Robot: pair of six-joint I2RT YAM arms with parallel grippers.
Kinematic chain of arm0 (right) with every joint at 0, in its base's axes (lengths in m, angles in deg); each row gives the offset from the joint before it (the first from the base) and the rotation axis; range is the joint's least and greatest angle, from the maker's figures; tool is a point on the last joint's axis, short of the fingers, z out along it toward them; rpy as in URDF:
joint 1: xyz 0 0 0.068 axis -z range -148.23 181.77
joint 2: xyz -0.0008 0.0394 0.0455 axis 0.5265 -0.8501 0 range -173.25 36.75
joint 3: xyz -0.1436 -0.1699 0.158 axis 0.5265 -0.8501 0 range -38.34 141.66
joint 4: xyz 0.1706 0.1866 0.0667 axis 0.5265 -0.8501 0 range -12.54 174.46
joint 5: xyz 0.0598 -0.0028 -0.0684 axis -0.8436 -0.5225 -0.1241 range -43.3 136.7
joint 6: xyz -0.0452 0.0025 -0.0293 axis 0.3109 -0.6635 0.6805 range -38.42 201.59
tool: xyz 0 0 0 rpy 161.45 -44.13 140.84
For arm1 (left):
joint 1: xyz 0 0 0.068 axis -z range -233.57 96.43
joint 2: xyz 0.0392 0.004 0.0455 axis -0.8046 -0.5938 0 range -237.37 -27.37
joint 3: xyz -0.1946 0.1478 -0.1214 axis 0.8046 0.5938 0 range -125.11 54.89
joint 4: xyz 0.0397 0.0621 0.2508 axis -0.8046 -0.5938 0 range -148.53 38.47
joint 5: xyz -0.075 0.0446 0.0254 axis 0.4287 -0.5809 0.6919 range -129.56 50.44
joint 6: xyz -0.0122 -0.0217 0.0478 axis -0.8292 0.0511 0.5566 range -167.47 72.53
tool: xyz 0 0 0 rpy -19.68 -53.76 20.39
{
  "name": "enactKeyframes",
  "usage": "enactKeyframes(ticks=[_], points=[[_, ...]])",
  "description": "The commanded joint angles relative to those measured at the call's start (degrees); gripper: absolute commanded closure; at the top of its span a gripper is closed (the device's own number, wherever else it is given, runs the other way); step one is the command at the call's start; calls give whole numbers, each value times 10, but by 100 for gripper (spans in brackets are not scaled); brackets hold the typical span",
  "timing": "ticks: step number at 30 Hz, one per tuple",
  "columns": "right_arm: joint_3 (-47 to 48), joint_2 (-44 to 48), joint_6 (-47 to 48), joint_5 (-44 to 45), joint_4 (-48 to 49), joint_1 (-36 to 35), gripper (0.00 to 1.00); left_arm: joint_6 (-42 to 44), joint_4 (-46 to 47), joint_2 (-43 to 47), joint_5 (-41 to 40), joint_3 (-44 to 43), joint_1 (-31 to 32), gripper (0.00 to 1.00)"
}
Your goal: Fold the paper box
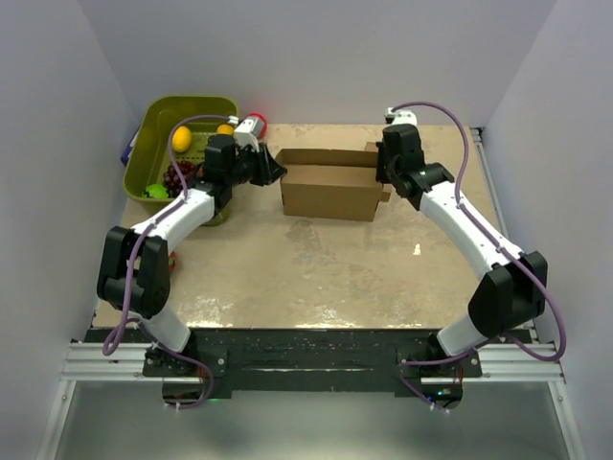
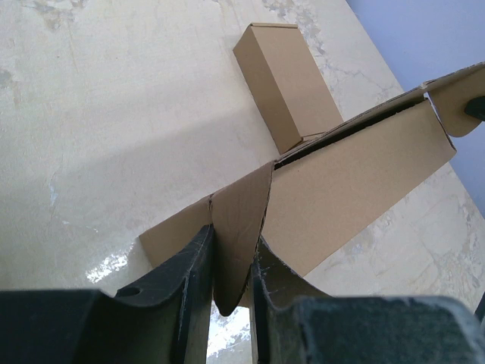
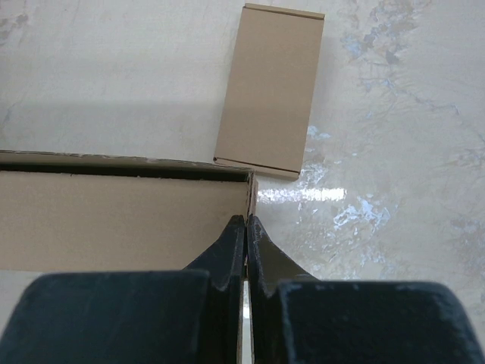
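The paper box (image 1: pixel 330 192) stands mid-table as a shallow brown cardboard trough, its long side toward me. My left gripper (image 1: pixel 278 171) is at the box's left end. In the left wrist view it (image 2: pixel 233 258) is shut on a rounded end flap (image 2: pixel 241 220) that sticks out between the fingers, with the box's long wall (image 2: pixel 356 182) stretching away behind. My right gripper (image 1: pixel 385 182) is at the right end. Its (image 3: pixel 247 224) jaws are shut tight, tips touching the box's corner edge (image 3: pixel 251 189), with the thin end wall between them.
A much smaller brown cardboard box (image 3: pixel 271 91) (image 2: pixel 284 83) lies flat on the table just beyond the paper box. A green basket (image 1: pixel 158 125) with fruit sits at the back left, a red-and-white object (image 1: pixel 251 125) beside it. Grey walls enclose the table.
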Motion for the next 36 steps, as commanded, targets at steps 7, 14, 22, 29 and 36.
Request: enactKeyframes(ticks=[7,14,22,29,36], points=[[-42,17,-8,-21,14,-7,100,19,-41,-15,15,-8,13,77],[-67,33,5,-21,23,-7,100,19,-41,-12,16,-8,13,77],[-72,38,7,-20,24,-8,100,31,-37,3,20,-14,11,56],[-60,37,8,-13,15,-9,100,45,-33,35,18,-13,-2,32],[-56,32,8,-7,9,-8,100,85,-70,76,-40,-19,-4,25]])
